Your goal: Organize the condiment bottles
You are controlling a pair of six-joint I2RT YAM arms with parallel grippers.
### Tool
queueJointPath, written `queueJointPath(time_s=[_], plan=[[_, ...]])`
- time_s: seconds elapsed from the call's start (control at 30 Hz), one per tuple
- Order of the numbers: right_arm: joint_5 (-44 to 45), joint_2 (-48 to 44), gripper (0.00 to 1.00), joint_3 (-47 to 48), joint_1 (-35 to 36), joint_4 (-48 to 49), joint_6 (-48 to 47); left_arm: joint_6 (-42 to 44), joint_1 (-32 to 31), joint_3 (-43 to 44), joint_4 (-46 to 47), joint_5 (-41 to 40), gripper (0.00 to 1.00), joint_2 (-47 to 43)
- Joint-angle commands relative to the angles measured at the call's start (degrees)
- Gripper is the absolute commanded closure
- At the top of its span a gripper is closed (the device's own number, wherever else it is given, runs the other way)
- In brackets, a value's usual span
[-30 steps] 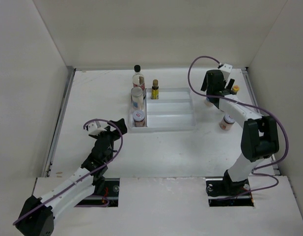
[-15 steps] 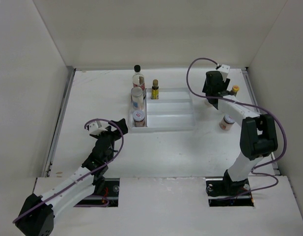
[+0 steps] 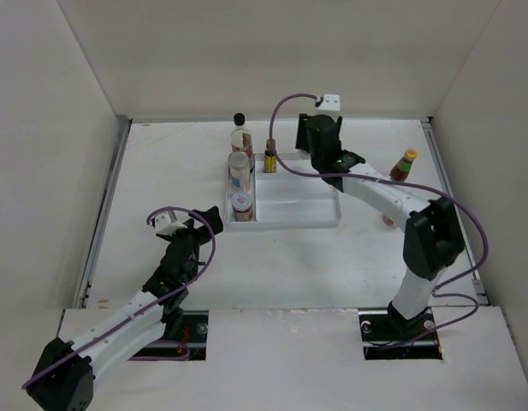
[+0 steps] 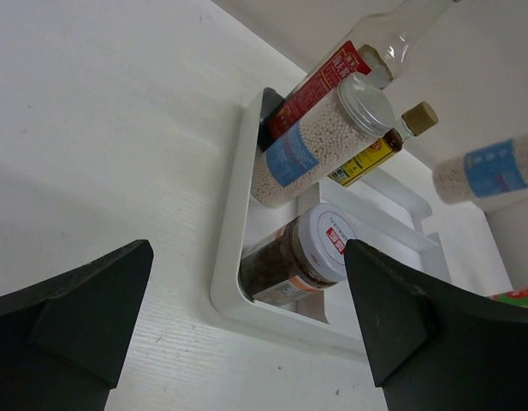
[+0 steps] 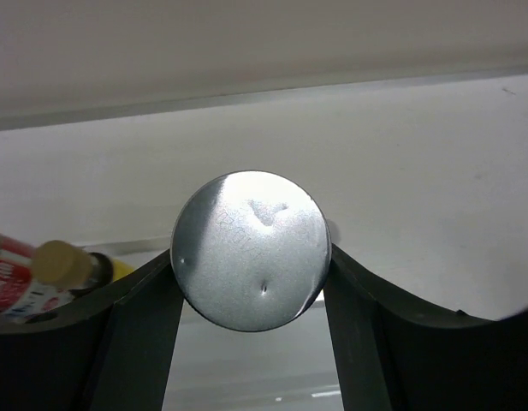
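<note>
My right gripper [image 5: 249, 261] is shut on a silver-lidded jar [image 5: 249, 235] and holds it over the back of the white tray [image 3: 298, 208]. In the top view that gripper [image 3: 323, 156] hides the jar. The held jar shows in the left wrist view [image 4: 490, 169], with pale grains and a blue label. In the tray's left column stand a silver-lidded jar [image 3: 239, 168] and a white-lidded dark jar [image 3: 241, 204]. A tall clear black-capped bottle [image 3: 240, 128] stands behind them, and a tiny dark yellow-capped bottle [image 3: 269, 157] beside. A red sauce bottle [image 3: 404, 164] stands at the right. My left gripper [image 3: 209, 220] is open and empty, near the tray's front left corner.
Part of another small jar [image 3: 387, 219] shows behind my right arm, right of the tray. White walls close in the table on the left, back and right. The tray's stepped middle and right sections hold only the tiny yellow-capped bottle.
My right arm has swung left, from beside the red sauce bottle to above the tray's back, carrying the silver-lidded jar. The left arm has barely moved.
</note>
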Motion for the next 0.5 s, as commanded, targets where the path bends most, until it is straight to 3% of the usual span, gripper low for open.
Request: queueJointPath(time_s=[0.0,0.2,0.47], plan=[[-0.36,5.46,0.48,8.26,2.32,4.00,0.08,-0.42,-0.35,-0.20,2.66,0.21,0.03,-0.59],[-0.18,13.03,0.48,15.05,4.17,2.50,0.69,-0.42,-0.52,-0.20,2.48,0.30,0.04,-0.94],[-0.44,13.83,0.47,10.75,4.26,3.11,4.47,-0.42,-0.70,-0.20,2.66,0.39,0.04,-0.50]])
